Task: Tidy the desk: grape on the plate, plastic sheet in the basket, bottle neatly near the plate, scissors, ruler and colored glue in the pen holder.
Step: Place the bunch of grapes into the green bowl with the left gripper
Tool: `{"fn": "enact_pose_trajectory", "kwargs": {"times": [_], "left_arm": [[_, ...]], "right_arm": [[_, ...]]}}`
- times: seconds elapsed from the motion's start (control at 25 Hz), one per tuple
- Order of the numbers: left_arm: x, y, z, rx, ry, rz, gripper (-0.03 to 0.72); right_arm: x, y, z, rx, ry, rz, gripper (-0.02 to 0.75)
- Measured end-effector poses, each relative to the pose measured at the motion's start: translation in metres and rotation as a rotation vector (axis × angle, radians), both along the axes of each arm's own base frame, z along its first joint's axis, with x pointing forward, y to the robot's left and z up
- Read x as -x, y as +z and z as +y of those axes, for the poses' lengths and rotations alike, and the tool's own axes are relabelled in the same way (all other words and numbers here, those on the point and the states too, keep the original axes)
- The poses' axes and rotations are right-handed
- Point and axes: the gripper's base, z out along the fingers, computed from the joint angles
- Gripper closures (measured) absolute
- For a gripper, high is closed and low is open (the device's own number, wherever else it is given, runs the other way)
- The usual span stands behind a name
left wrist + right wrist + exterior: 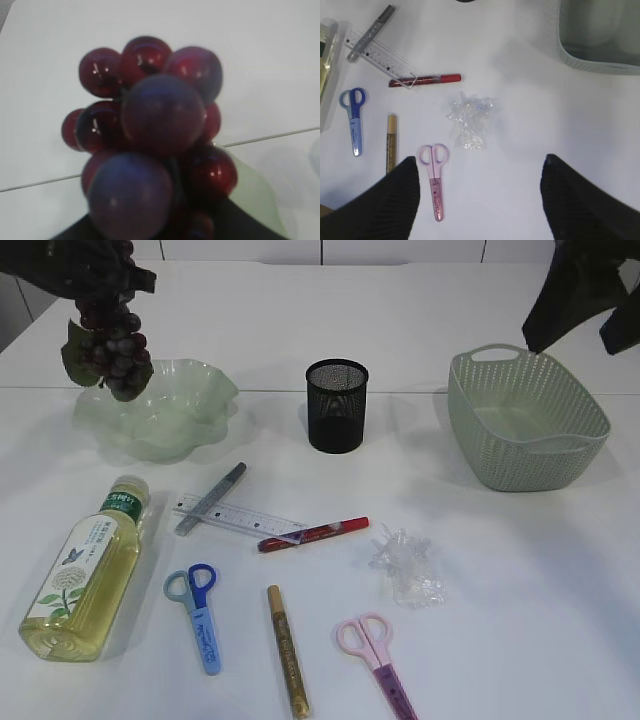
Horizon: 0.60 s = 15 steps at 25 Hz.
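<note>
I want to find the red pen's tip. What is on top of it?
The clear ruler lies across the red pen near its left end, with a silver pen crossing over the ruler further left. The red pen's tip is not under the ruler.

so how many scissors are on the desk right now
2. The blue scissors lie right of the bottle; the pink scissors lie near the front edge, below the crumpled plastic sheet. None seem hidden.

A white bench point(520, 580) carries everything. A thin seam point(400, 392) crosses it. Pale wall panels point(400, 250) stand behind.
</note>
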Motion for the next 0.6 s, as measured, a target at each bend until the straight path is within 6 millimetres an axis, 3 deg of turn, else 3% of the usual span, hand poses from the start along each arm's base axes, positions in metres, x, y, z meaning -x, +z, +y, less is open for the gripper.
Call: {"fn": "enact_pose_trajectory", "kwargs": {"times": [0.2,0.6], "left_arm": [[-0.018,-0.035,0.003,0.029,0.001,-0.02,0.522],[-0.035,-0.08,-0.003,0.054,-0.024,-0.069,0.512]], "right_arm": [[-0.001,0.0,-0.002,0.026,-0.004,-0.005,0.155],[-0.001,0.0,-0.004,0.044,-0.007,-0.01,0.155]]}}
